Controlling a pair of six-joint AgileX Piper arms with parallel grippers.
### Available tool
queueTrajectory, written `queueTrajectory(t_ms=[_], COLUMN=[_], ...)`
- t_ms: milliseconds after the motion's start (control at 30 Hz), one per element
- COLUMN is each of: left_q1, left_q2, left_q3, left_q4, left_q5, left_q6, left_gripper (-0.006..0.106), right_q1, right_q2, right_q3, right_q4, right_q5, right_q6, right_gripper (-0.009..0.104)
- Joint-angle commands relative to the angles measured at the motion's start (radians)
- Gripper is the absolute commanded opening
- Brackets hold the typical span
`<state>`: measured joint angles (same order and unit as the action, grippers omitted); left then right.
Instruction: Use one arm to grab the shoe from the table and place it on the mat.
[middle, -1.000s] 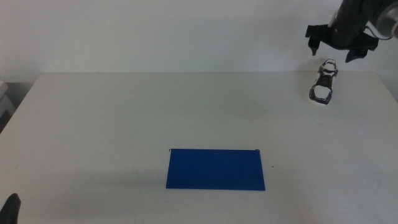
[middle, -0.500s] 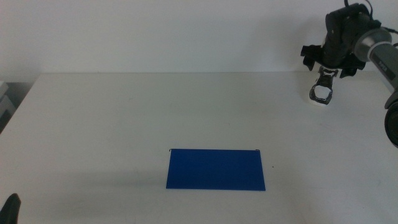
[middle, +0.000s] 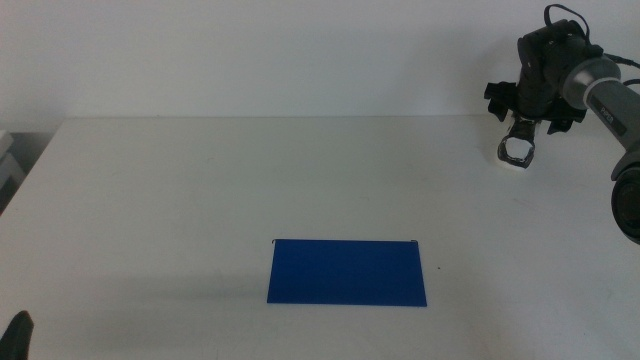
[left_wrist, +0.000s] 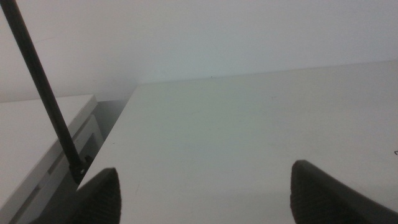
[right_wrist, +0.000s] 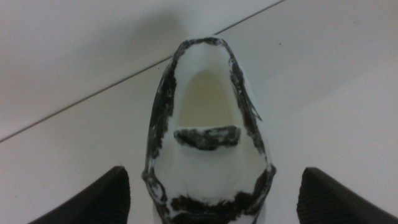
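Waiting at the near left corner of the worktop (middle: 200, 190), the left gripper (middle: 16, 335) showed only as a dark tip in the middle view; its wrist camera showed its jaws spread wide over bare white surface near the worktop's edge. Farther in, the blue mat (middle: 347, 272) lay flat, a deep-blue rectangle wider than deep, well apart from the shoe. At the far right corner sat the shoe (middle: 518, 144), a small sneaker, white with black trim. The right gripper (middle: 524, 112) hung just above it on the dark right arm (middle: 590, 75), which reached in from the right. From the right wrist camera the shoe (right_wrist: 208, 134) lay between the two spread jaws, its white interior open to the camera, a dark band running round the opening and a dark strap crossing inside. Neither jaw touched it.
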<state>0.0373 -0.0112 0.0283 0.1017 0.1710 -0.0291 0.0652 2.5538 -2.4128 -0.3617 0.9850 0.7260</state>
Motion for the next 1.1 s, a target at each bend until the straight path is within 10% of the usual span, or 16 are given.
queueTrajectory(t_ms=[0, 600, 867, 1067], left_q1=[-0.007, -0.007, -0.007, -0.007], left_q2=[-0.026, -0.026, -0.026, -0.026], left_q3=[0.003, 0.003, 0.003, 0.003], left_q4=[-0.011, -0.011, -0.011, -0.011], left_q5=[-0.078, -0.078, -0.078, -0.078], left_q6=[-0.003, -0.003, -0.003, -0.003], left_gripper=[0.093, 0.093, 0.093, 0.093], right_q1=[-0.006, -0.008, -0.005, 0.030], right_q2=[-0.077, -0.046, -0.052, -0.105], right_q3=[-0.035, -0.034, -0.035, -0.034], right_q4=[-0.039, -0.026, -0.048, -0.091], right_q5=[-0.028, -0.018, -0.005, 0.005], right_q6=[0.004, 0.002, -0.009, 0.007], right_gripper=[0.067, 0.054, 0.000, -0.001])
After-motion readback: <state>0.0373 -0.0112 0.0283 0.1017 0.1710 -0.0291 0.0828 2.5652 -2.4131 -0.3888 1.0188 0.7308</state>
